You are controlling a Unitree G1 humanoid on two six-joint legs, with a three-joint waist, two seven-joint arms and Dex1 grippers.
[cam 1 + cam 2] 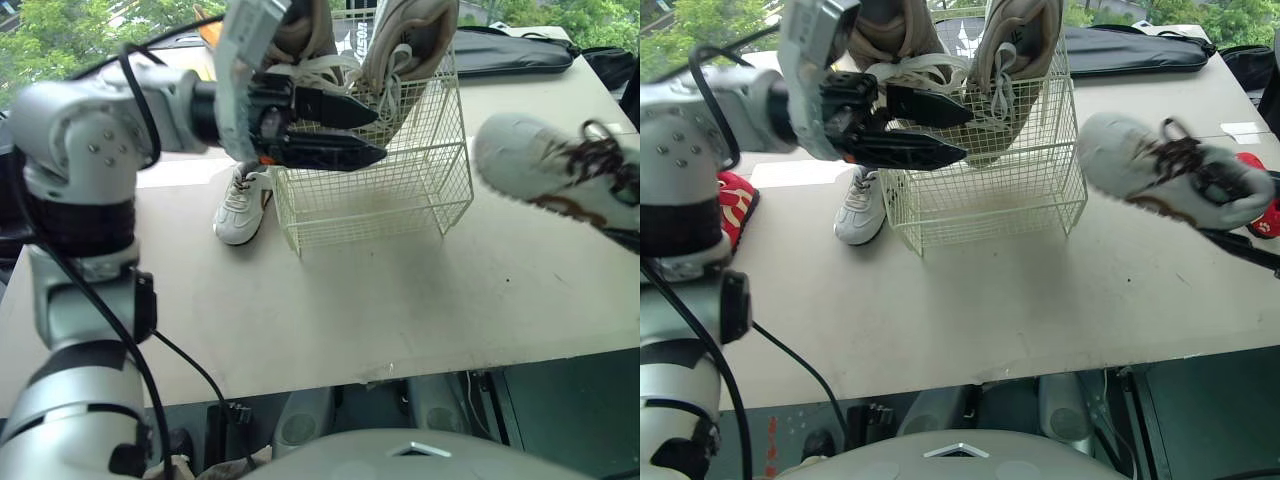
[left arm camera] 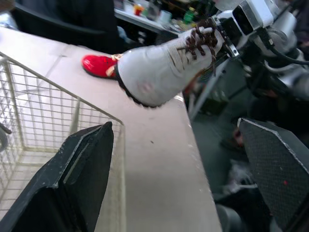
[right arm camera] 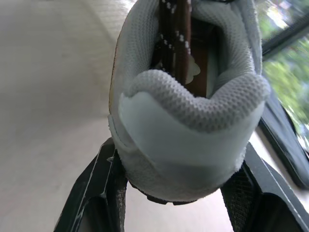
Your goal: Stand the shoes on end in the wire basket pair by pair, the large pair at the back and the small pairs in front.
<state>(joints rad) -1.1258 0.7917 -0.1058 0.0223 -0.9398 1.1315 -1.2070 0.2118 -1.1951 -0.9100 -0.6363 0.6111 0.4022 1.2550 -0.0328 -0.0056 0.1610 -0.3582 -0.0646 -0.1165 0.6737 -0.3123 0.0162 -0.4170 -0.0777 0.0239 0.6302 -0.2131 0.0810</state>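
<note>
Red is the first colour on the left: a red shoe (image 1: 735, 205) lies at the far left of the bench (image 1: 420, 300), partly hidden behind the robot's arm.

Next comes the left hand (image 1: 380, 135). Its two black fingers (image 1: 330, 152) are spread apart and hold nothing. It hangs in the air by the top front edge of the wire basket (image 1: 400, 195).

Below that hand, a small white shoe (image 1: 243, 205) lies flat on the bench. It is just beside the basket's left side, and its toe points toward the robot.

The wire basket stands in the middle of the bench. Two big beige shoes (image 1: 410, 45) stand on end at the back of it, side by side, with their white laces facing the robot. Behind the basket, a long black bag (image 1: 510, 50) lies on the bench.

To the right, a white shoe with brown laces (image 1: 550, 165) is up in the air over the right side of the bench, apart from the basket. The right hand (image 3: 174, 164) grips it by the heel, with one black finger on each side. The toe of this shoe points toward the basket.

At the far right, a second red shoe (image 1: 1262, 215) lies on the bench, partly hidden behind the held shoe.
</note>
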